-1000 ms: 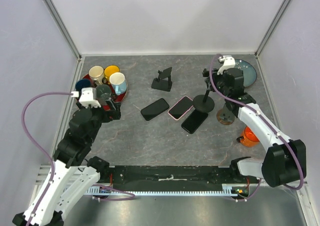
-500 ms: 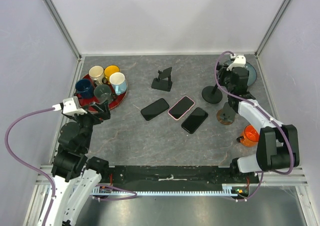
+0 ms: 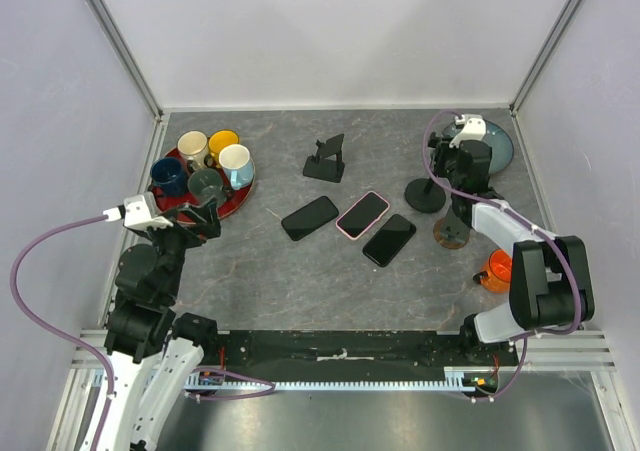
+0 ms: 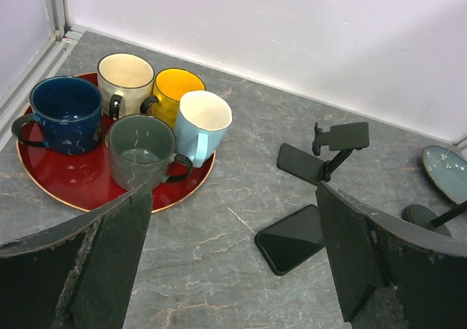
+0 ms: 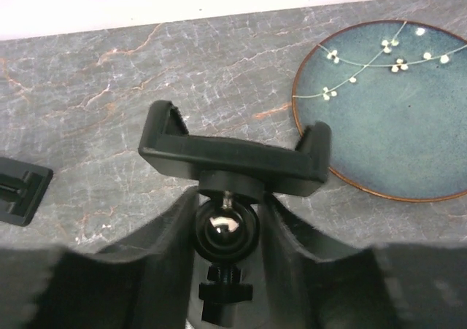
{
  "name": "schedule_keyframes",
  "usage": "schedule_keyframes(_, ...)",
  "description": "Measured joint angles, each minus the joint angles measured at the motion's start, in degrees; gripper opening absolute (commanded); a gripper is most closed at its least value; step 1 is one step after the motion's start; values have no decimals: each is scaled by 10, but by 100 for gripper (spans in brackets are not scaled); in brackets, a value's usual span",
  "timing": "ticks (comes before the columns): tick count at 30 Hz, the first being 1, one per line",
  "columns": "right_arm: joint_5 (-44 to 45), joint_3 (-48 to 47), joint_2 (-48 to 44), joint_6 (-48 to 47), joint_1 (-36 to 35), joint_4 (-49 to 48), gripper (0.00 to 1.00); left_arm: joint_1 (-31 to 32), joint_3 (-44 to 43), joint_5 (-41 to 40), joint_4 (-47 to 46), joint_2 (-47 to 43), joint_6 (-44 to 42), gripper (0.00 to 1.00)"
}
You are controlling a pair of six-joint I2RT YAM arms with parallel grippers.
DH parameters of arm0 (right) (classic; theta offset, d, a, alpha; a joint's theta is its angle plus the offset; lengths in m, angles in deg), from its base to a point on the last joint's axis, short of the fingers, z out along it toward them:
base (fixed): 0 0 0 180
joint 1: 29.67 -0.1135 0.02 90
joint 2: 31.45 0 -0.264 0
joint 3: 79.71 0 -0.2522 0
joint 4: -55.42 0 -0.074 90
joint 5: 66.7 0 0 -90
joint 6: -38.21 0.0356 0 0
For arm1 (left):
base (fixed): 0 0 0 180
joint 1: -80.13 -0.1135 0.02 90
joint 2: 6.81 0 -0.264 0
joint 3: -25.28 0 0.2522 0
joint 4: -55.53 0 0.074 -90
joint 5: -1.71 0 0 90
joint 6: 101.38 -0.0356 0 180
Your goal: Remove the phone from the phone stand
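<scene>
Your right gripper (image 5: 225, 233) has jaws clamped on the phone stand (image 5: 233, 157), your left gripper (image 4: 233, 249) jaws apart; the nearer black phone (image 3: 389, 240) lies flat on the bench (image 3: 300, 281) near it, long axis near-left to far-right

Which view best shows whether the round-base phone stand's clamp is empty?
Right wrist: the phone stand clamp fills the frame, plainly empty, the right gripper closed around its ball joint. Top external shows it small, mostly base and stem. Left wrist catches only its base and part of the stem at the right edge.
</scene>
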Motion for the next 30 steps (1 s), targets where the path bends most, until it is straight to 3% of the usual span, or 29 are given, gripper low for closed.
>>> schedule_keyframes(5,-11,1,-33,6,0,4,78,-2,1,10,0,-4,0,99)
schedule_keyframes(11,-41,2,-105,13,0,13,98,-3,3,13,0,-7,0,99)
schedule_keyframes(19,-67,2,-216,27,0,87,98,-4,5,16,0,-18,0,99)
schedule_keyframes(30,-20,-6,-486,50,0,207,98,-4,12,6,-5,-96,0,100)
